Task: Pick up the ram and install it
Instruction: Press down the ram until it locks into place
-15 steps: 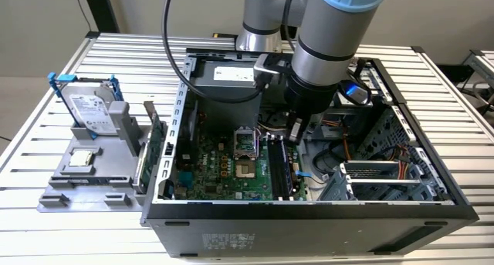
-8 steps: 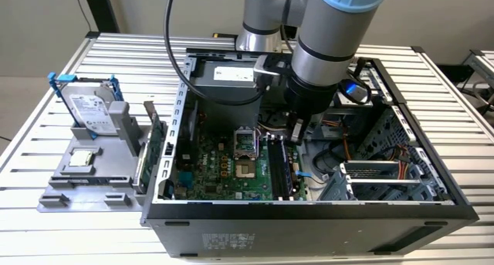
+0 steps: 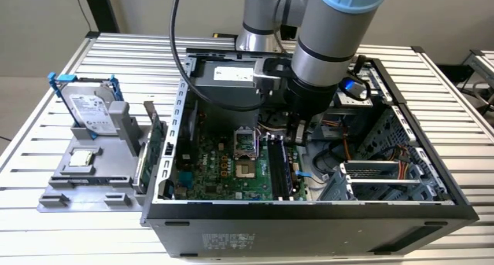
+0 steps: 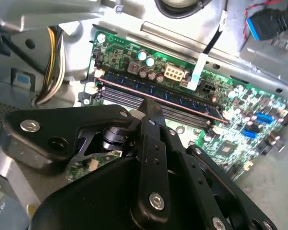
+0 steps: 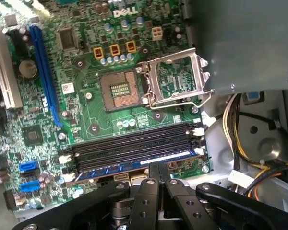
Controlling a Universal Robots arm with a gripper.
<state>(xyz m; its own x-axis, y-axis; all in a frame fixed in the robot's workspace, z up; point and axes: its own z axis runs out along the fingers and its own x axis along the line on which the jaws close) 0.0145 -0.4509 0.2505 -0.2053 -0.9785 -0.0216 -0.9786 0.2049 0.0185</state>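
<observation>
While the ram [image 5: 134,165] sat in the outermost slot [image 5: 132,153], the tool [image 5: 158,178], fingers together, pressed its top edge: install step, needing firm push till latches [image 5: 199,131] close.

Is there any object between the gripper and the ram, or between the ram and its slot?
Nothing visible stands in the way. The ram already lies along the outermost memory slot on the motherboard, and the gripper has its fingertips right at the ram's upper edge. In both wrist views no cable crosses that slot.
</observation>
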